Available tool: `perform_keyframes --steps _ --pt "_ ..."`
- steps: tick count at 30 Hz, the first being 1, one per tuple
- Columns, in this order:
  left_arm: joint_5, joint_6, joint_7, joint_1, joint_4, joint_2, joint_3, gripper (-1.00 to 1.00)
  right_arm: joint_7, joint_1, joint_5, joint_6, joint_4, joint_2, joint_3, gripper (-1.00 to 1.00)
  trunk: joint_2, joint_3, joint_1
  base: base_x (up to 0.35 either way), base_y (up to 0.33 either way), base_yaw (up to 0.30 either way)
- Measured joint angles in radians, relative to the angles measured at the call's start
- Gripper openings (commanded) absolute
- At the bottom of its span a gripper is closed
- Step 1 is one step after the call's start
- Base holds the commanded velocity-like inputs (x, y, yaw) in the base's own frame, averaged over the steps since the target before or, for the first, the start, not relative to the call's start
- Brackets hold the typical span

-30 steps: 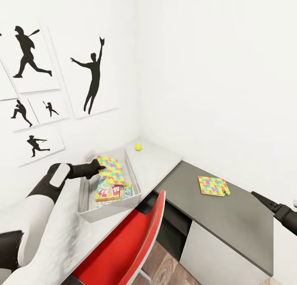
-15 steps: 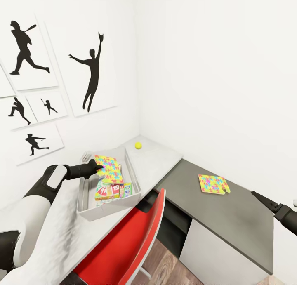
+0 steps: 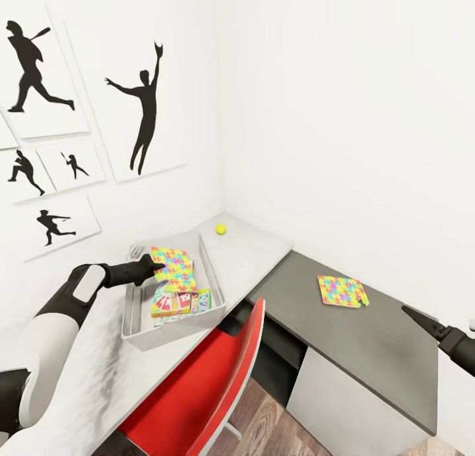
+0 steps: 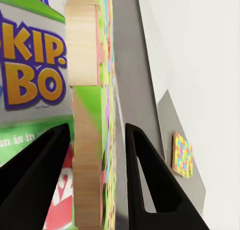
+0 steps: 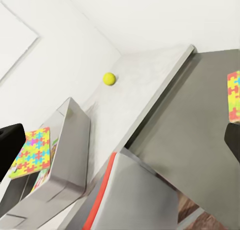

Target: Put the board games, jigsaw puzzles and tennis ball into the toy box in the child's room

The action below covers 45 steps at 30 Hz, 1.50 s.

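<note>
The light grey toy box (image 3: 216, 286) stands on the pale marbled table (image 3: 254, 255). Board games (image 3: 179, 303) lie inside it, one with a Skip-Bo cover (image 4: 30, 85). My left gripper (image 3: 156, 266) is shut on a jigsaw puzzle (image 3: 173, 267), holding it tilted over the games inside the box. In the left wrist view the puzzle's wooden edge (image 4: 86, 140) sits between the two fingers. The tennis ball (image 3: 221, 229) rests on the table near the corner. A second jigsaw puzzle (image 3: 341, 291) lies on the dark grey desk. My right gripper (image 3: 419, 320) hovers open, off that desk's right end.
A red chair (image 3: 218, 377) is pushed in at the table's front edge, below the toy box. White walls close the corner behind the table, with black silhouette pictures (image 3: 142, 113) on the left wall. Wood floor (image 3: 264, 426) shows beneath.
The whole head view has shifted a little, so the camera moved. My left gripper keeps the jigsaw puzzle over the toy box. The right arm has not moved.
</note>
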Motion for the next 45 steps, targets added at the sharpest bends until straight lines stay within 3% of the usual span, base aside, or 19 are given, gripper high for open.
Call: perform_keyframes --steps 17,18,25,28,31,35,37,39,40,41,42,43,45 --pt "-0.014 -0.018 -0.001 0.001 0.0 0.007 -0.002 -1.0 0.04 0.0 0.005 -0.009 0.002 0.009 -0.001 1.0 0.0 -0.001 0.0 0.0 0.0 0.0" --pt "-0.014 -0.018 -0.001 0.001 0.0 0.007 -0.001 1.0 0.04 0.0 0.005 -0.009 0.002 0.009 -0.001 1.0 0.0 -0.001 0.0 0.0 0.0 0.0" --pt "-0.025 -0.018 -0.001 0.001 0.001 0.016 -0.002 1.0 0.04 0.0 0.004 -0.009 0.002 0.009 -0.001 1.0 0.0 -0.001 0.0 0.0 0.0 0.0" --pt "-0.094 -0.018 0.0 0.001 0.001 0.026 -0.001 1.0 0.04 0.0 0.004 -0.009 0.002 0.009 0.0 1.0 0.0 -0.001 0.0 0.0 0.0 0.0" --pt "-0.113 -0.018 -0.001 0.001 0.001 0.031 0.0 1.0 0.04 0.0 0.005 -0.009 0.002 0.009 0.0 1.0 0.0 -0.001 0.0 0.0 0.0 0.0" --pt "-0.12 -0.013 -0.001 0.001 0.0 0.094 0.0 1.0 0.04 0.0 0.004 -0.009 0.002 0.006 0.0 1.0 0.0 -0.001 0.0 0.0 0.0 0.0" --pt "-0.12 -0.008 -0.012 0.003 -0.004 0.153 0.0 1.0 0.04 0.0 0.003 -0.009 0.002 0.005 0.0 1.0 0.0 -0.001 0.0 0.0 0.0 0.0" --pt "-0.115 -0.003 -0.075 0.006 -0.008 0.213 0.0 1.0 0.04 0.0 0.003 -0.008 0.002 0.004 0.0 1.0 0.0 -0.001 0.0 0.0 0.0 0.0" --pt "-0.114 0.002 -0.172 0.008 -0.009 0.252 0.0 1.0 0.039 0.0 0.003 -0.007 0.002 0.003 -0.001 1.0 0.0 -0.001 0.0 0.0 0.0 0.0" --pt "-0.115 0.006 -0.256 0.01 -0.01 0.276 0.001 1.0 0.039 0.0 0.003 -0.006 0.002 0.002 -0.001 1.0 0.0 -0.001 0.0 0.0 0.0 0.0" --pt "-0.116 0.009 -0.348 0.015 -0.01 0.292 0.001 1.0 0.039 0.0 0.002 -0.005 0.002 0.003 -0.001 1.0 0.0 -0.001 0.0 0.0 0.0 0.0" --pt "-0.12 0.011 -0.482 0.031 -0.011 0.306 0.001 1.0 0.039 0.0 0.002 -0.005 0.002 0.005 -0.002 1.0 0.0 0.0 0.0 0.0 0.0 -0.013" --pt "-0.137 0.009 -0.631 0.065 -0.011 0.315 0.002 1.0 0.04 0.0 0.002 -0.005 0.002 0.007 -0.003 1.0 0.0 0.002 0.0 0.0 0.0 -0.047"
